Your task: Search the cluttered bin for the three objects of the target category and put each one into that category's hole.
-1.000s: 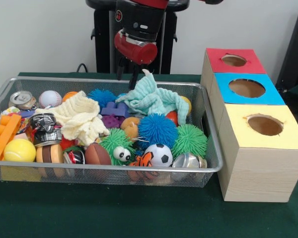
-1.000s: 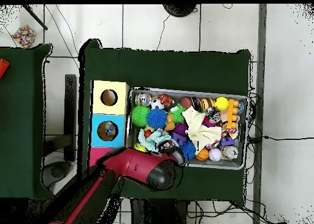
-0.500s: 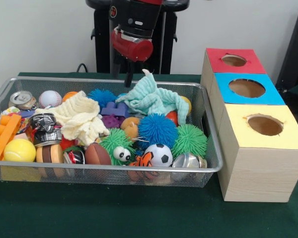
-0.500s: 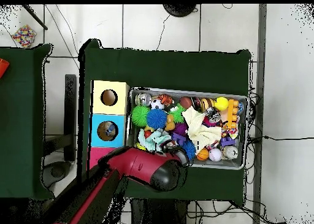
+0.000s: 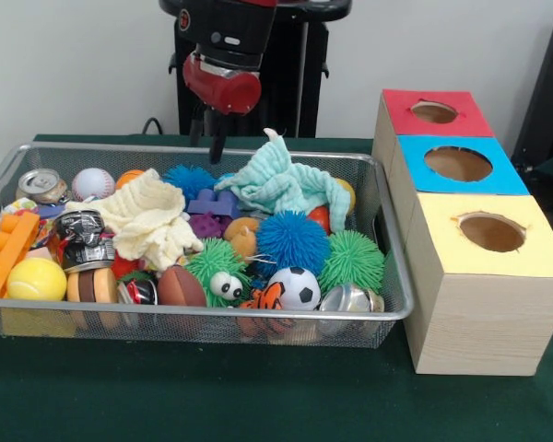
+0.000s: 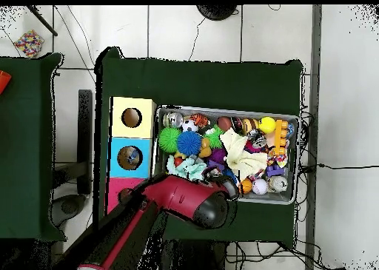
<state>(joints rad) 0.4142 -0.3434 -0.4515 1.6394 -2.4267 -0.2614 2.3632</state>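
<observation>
My gripper (image 5: 207,143) hangs open and empty above the back rim of the wire bin (image 5: 396,308), left of the teal cloth (image 5: 281,184). The bin holds a cream cloth (image 5: 147,216), a blue spiky ball (image 5: 292,241), a green spiky ball (image 5: 353,261), a green spiky ball with eyes (image 5: 217,269), a soccer ball (image 5: 297,287), a baseball (image 5: 93,183), a drink can (image 5: 42,185), a yellow ball (image 5: 36,278) and a purple block (image 5: 212,203). In the overhead view the red arm (image 6: 181,200) covers the bin's lower left corner.
A wooden box (image 5: 479,313) stands right of the bin, with a red-topped hole (image 5: 434,112), a blue-topped hole (image 5: 458,163) and a yellow-topped hole (image 5: 491,232). An orange block (image 5: 7,250) lies at the bin's left end. Green cloth (image 5: 258,396) covers the table.
In the front view the gripper has moved left along the bin's back rim, away from the teal cloth. It holds nothing, and the objects in the bin have not moved.
</observation>
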